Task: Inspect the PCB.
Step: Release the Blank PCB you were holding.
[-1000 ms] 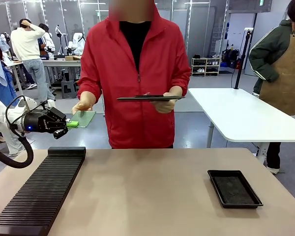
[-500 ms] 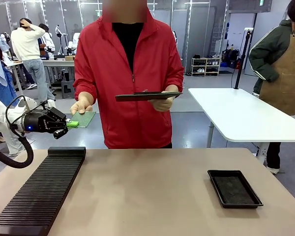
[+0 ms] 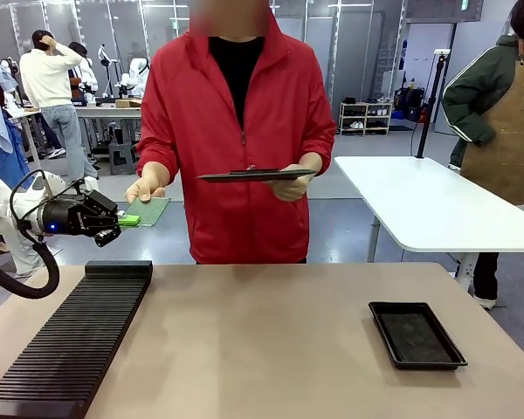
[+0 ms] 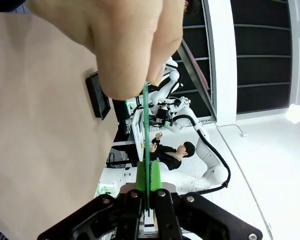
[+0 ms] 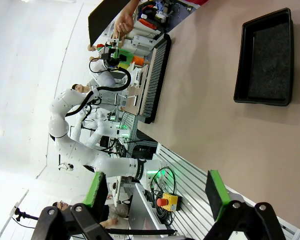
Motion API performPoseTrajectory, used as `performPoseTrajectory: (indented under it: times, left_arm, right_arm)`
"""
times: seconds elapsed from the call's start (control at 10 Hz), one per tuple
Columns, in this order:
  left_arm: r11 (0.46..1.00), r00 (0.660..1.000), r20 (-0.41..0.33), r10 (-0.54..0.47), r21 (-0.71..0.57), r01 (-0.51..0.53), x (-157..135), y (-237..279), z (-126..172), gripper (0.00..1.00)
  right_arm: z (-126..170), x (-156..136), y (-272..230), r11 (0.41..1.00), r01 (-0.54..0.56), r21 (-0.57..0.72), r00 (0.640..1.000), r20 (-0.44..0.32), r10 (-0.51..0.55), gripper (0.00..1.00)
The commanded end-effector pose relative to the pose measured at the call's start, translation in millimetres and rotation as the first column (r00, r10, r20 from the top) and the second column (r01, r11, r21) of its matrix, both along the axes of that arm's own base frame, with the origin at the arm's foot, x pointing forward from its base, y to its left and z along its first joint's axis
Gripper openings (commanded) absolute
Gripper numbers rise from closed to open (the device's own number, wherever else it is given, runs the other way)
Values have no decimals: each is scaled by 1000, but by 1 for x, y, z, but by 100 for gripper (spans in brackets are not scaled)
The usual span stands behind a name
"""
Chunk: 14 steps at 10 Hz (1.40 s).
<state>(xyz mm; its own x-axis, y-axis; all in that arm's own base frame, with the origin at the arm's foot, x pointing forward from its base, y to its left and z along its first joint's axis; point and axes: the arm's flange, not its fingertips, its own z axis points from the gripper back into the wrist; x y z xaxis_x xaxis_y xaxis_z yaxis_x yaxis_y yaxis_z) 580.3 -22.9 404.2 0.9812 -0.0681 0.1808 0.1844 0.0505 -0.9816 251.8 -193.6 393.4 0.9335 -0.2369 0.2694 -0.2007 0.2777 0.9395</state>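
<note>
The PCB (image 3: 148, 210) is a thin green board held level in the air to the left of the table. My left gripper (image 3: 127, 220) grips its near edge, and the person's hand (image 3: 145, 187) holds its far edge. In the left wrist view the PCB (image 4: 146, 130) shows edge-on, with the green pads (image 4: 141, 179) pressed on both sides and the person's hand (image 4: 115, 40) pinching its far end. My right gripper (image 5: 156, 175) is open, high above the table, with nothing between its fingers.
The person in a red jacket holds a dark flat tablet (image 3: 253, 175) in the other hand. A black slotted rack (image 3: 70, 345) lies on the table's left. A shallow black tray (image 3: 417, 334) sits at the right. Another white table (image 3: 419, 201) stands behind.
The person has shifted slightly and tipped the dark tablet. My left gripper and the PCB have stayed in place.
</note>
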Motion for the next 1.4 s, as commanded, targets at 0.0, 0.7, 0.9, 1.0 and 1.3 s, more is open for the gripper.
performPoseTrajectory:
  times: [0.0, 0.7, 0.9, 1.0, 1.3]
  left_arm:
    - [1000, 1000, 4, -9, -2, 9, -1, -1, 0, 29]
    - [1000, 1000, -6, -1, -17, 1, -1, 5, -2, 100]
    - [1000, 1000, -6, 2, -17, -2, -1, 5, -1, 100]
    - [1000, 1000, -5, 5, -17, -5, -1, 5, 0, 100]
    - [1000, 1000, -3, 7, 0, -7, 0, 4, -1, 100]
  right_arm:
    - [1, -1, -1, 1000, 0, 7, 1000, 5, -1, 100]
    - [1, -1, -1, 1000, 0, 7, 1000, 5, -1, 100]
    - [1, -1, -1, 1000, 0, 7, 1000, 5, -1, 100]
    - [1, -1, -1, 1000, 0, 7, 1000, 5, -1, 100]
    - [1, -1, -1, 1000, 0, 7, 1000, 5, -1, 100]
